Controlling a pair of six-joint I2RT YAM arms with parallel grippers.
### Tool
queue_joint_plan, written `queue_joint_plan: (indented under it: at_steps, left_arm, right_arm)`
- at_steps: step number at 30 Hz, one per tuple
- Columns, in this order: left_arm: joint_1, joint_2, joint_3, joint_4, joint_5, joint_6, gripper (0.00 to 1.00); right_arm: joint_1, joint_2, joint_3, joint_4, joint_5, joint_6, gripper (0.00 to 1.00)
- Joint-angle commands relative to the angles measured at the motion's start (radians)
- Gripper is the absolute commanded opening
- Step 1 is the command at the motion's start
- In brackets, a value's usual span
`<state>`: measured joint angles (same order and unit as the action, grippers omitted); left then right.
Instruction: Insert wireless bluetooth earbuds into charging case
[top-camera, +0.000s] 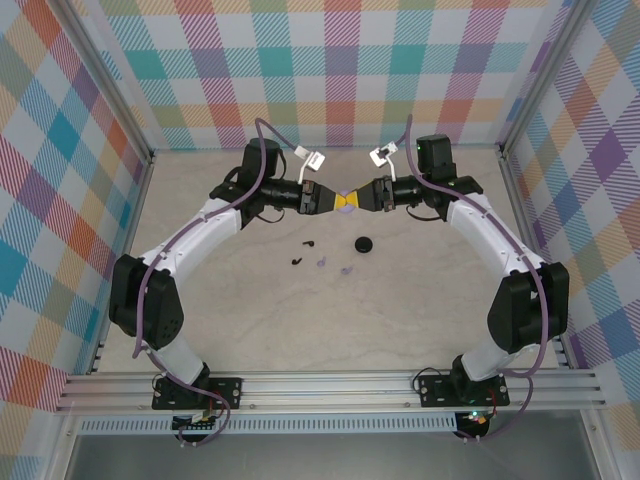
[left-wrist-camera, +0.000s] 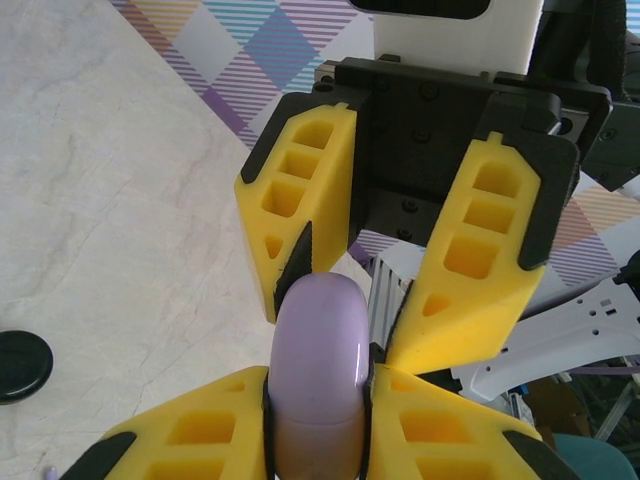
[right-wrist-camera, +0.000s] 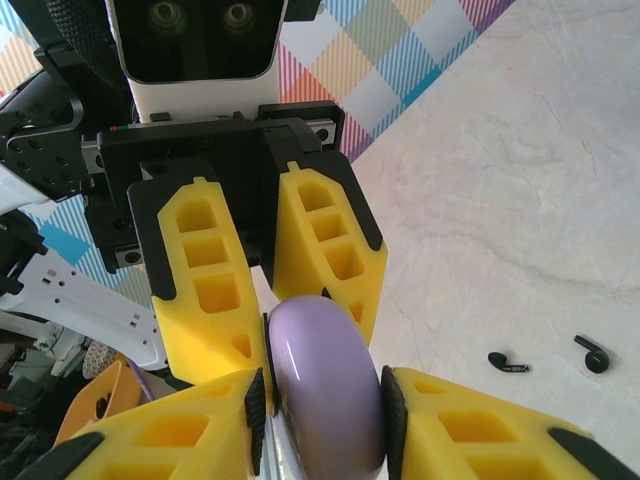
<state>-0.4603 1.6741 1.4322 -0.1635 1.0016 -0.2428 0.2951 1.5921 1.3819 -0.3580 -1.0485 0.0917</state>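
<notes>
**L claw grips one lilac case in mid-air, R claw closing on it**

L claw (left-wrist-camera: 318, 410) & R claw (right-wrist-camera: 325, 400) meet tip to tip above the surface (top-camera: 250, 330), L clamped on the lilac case (left-wrist-camera: 320, 340), R still closing on it.
Top view: black earbuds (top-camera: 308, 243) & lilac earbuds (top-camera: 320, 262) lie loose on the surface below, w/ black round case (top-camera: 364, 244) beside them.
R wrist cam: black pair.
L wrist cam: black case at its left edge.

arms (top-camera: 185, 245): white links, black joints | cables (top-camera: 262, 165): purple | fingers (left-wrist-camera: 300, 200): yellow, hollow-celled
</notes>
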Motion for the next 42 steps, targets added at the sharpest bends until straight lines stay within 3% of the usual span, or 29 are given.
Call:
queue_joint_plan:
  at_steps: [1, 13, 23, 36, 42]
  left_arm:
    - [0.006, -0.033, 0.022, 0.005, -0.030, -0.004, 0.23]
    - [0.009, -0.031, 0.017, 0.021, -0.016, -0.019, 0.25]
    - [0.002, -0.028, 0.011, 0.029, 0.037, -0.027, 0.39]
    - [-0.005, -0.013, 0.017, 0.036, 0.065, -0.031, 0.40]
    - [-0.008, -0.010, 0.019, 0.042, 0.066, -0.036, 0.34]
  right_arm:
    - [0.002, -0.030, 0.031, -0.019, -0.071, -0.026, 0.35]
    - [-0.004, -0.040, 0.028, 0.004, -0.097, 0.001, 0.17]
    - [-0.004, -0.032, 0.028, 0.076, -0.090, 0.065, 0.17]
    - [-0.004, -0.021, 0.034, 0.085, -0.092, 0.080, 0.18]
    - [-0.002, -0.018, 0.034, 0.084, -0.091, 0.082, 0.19]
